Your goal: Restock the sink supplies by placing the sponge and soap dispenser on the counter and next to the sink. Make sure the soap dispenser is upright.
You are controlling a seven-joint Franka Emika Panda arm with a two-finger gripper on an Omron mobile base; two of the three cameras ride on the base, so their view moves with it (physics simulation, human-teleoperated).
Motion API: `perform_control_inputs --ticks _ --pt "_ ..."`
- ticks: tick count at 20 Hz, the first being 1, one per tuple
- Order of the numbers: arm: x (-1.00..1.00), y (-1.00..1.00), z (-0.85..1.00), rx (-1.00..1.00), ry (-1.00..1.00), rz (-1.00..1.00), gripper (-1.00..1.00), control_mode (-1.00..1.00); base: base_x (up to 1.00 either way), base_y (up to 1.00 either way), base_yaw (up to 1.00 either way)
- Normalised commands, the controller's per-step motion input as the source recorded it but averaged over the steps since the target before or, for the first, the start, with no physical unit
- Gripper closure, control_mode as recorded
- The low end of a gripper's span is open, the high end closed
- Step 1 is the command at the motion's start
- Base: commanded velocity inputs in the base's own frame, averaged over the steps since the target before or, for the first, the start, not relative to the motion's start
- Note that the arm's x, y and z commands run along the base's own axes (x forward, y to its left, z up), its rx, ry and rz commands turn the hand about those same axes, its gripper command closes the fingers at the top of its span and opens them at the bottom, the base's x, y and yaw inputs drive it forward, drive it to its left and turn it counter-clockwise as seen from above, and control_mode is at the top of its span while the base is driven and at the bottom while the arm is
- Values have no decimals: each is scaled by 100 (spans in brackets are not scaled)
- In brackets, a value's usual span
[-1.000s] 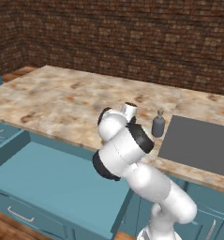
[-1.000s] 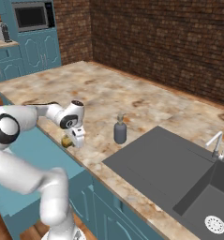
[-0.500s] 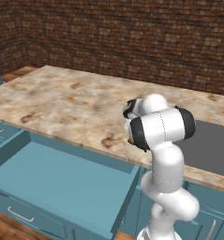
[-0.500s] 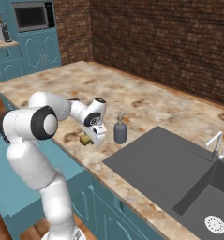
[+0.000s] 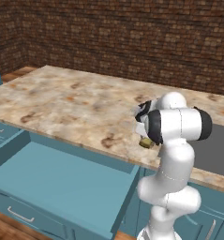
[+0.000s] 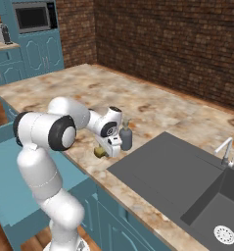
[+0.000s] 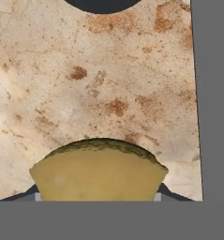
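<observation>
1. Near the front edge of the bench [image 6: 152,105], just left of the sink [image 6: 172,171]: the gripper [image 6: 105,151], pointed down over the marbled stone.
2. Jaws: partly open, closed on the sponge [image 7: 98,171]. In the hand view the tan-yellow sponge sits between the two dark tips and spans the gap from one to the other.
3. Sponge, other views: a small yellow piece at the lower end of the hand [image 6: 100,153] in the right base view, and peeking out beside the white forearm [image 5: 147,144] in the left base view. Whether it touches the stone cannot be told.
4. Soap dispenser [image 6: 126,138]: grey-blue bottle, upright, pump nozzle on top, standing on the bench just beside the hand and near the sink's left edge. In the hand view its dark round base [image 7: 103,4] shows at the top edge, well apart from the sponge.
5. Sink: dark grey panel set into the bench, its straight edge running down the right side of the hand view [image 7: 212,93]; a pale faucet [image 6: 225,151] stands at its far side, a round drain [image 6: 224,234] lies in the basin.
6. Drawer [image 5: 57,183]: teal-blue, pulled out below the bench front.
7. Backdrop: brick wall [image 5: 132,37]; microwave [image 6: 34,17] in teal cabinets at far left.
</observation>
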Motion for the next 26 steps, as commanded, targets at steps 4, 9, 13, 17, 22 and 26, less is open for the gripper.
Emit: perform_control_inputs --ticks 4,9,13,17,22,26 --pt "-17 -6 -23 -7 -5 -8 100 -100 0 0 0" --pt "4 -4 -21 -3 -5 -3 100 -100 0 0 0" --pt "27 -5 -5 0 -7 0 -100 -100 0 0 0" --pt "25 -1 -4 0 -4 0 -100 -100 0 0 0" --pt "2 -4 34 0 -7 -2 -100 -100 0 0 0" --pt "-3 0 71 0 -10 -6 -100 -100 0 0 0"
